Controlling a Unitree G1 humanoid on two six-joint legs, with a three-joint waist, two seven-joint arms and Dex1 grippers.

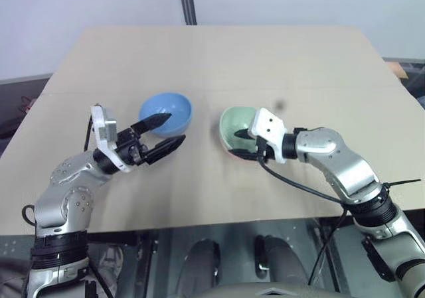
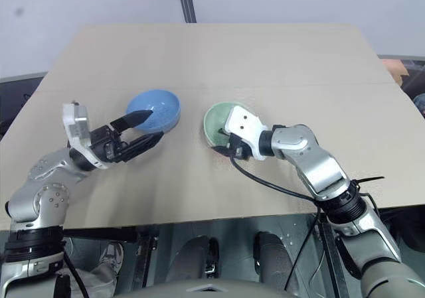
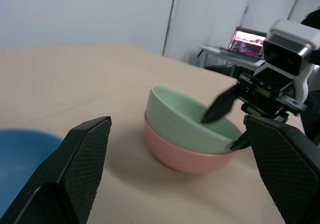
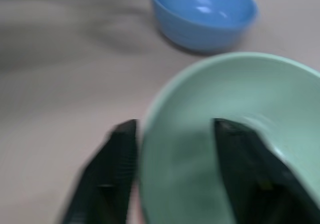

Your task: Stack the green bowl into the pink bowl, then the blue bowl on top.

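The green bowl sits nested in the pink bowl at the middle of the table, tipped slightly. My right gripper is open astride the green bowl's near rim, with one finger inside the bowl and the other outside. To the left stands the blue bowl, upright and alone. At its near side my left gripper is open. Its upper fingertip reaches over the blue rim and the lower finger lies beside the bowl's wall. Nothing is held by either gripper.
The tan table stretches wide behind the bowls, with its front edge close below both arms. A black cable loops off the right wrist. An open laptop stands on a desk beyond the table.
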